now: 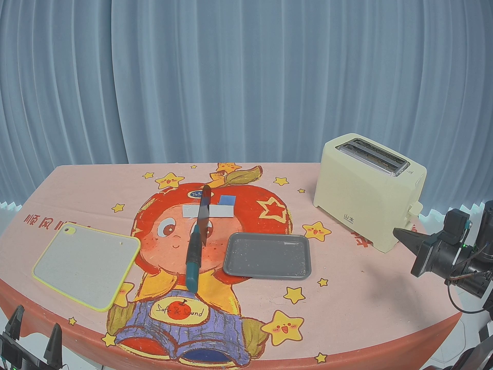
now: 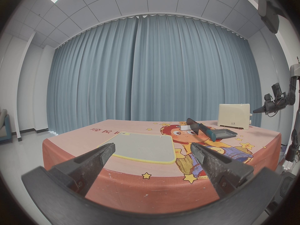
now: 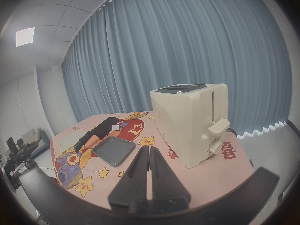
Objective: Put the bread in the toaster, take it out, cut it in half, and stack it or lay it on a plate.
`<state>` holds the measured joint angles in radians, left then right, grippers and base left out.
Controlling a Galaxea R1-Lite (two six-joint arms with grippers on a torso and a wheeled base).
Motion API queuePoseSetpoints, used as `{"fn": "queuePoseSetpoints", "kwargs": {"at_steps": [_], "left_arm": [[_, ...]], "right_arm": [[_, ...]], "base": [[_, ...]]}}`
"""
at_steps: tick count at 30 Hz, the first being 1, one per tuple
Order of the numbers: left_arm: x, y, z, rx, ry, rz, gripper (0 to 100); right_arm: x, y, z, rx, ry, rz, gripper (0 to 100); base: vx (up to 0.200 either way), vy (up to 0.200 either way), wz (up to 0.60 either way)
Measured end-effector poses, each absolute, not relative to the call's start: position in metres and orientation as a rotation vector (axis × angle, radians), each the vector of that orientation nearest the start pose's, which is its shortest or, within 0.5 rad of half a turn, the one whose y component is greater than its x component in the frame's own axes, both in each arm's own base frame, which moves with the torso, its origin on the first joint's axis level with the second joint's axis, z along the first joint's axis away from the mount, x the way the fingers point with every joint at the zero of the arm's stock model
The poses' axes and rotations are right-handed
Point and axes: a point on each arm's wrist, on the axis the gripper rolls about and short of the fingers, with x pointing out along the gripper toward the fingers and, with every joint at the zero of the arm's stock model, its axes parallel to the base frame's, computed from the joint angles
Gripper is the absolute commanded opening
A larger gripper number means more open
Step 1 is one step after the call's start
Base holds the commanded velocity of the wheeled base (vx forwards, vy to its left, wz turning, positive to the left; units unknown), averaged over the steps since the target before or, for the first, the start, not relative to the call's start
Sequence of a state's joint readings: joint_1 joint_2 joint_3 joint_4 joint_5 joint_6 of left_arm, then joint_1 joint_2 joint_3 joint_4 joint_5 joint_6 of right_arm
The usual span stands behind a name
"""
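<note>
A cream two-slot toaster (image 1: pixel 368 191) stands at the table's right, its lever side towards my right gripper (image 1: pixel 399 232), which is shut with nothing in it and hovers just off the toaster's front corner. In the right wrist view the shut gripper (image 3: pixel 149 149) points at the table in front of the toaster (image 3: pixel 190 122). A grey rectangular plate (image 1: pixel 267 255) lies mid-table. A teal-handled knife (image 1: pixel 197 240) leans on a white and blue rest (image 1: pixel 218 209). A grey cutting board (image 1: pixel 84 265) with a yellow-green rim lies at the left. My left gripper (image 1: pixel 35 322) is open below the table's front-left edge.
A pink printed cloth (image 1: pixel 359 294) covers the round-fronted table. Blue curtains hang close behind it. In the left wrist view the open gripper (image 2: pixel 153 150) faces the cutting board (image 2: pixel 143 147) from outside the table edge, the knife (image 2: pixel 201 129) beyond it.
</note>
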<state>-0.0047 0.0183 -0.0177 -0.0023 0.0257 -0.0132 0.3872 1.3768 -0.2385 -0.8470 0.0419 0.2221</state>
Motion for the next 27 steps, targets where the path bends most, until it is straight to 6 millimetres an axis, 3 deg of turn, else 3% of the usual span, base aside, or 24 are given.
{"fn": "queuePoseSetpoints", "kwargs": {"at_steps": [27], "left_arm": [[-0.023,0.001,0.081,-0.012,-0.002,0.021,100]], "right_arm": [[0.177,0.060,0.127,0.163,0.377,0.260,0]], "base": [[0.000,0.000,0.00]]}}
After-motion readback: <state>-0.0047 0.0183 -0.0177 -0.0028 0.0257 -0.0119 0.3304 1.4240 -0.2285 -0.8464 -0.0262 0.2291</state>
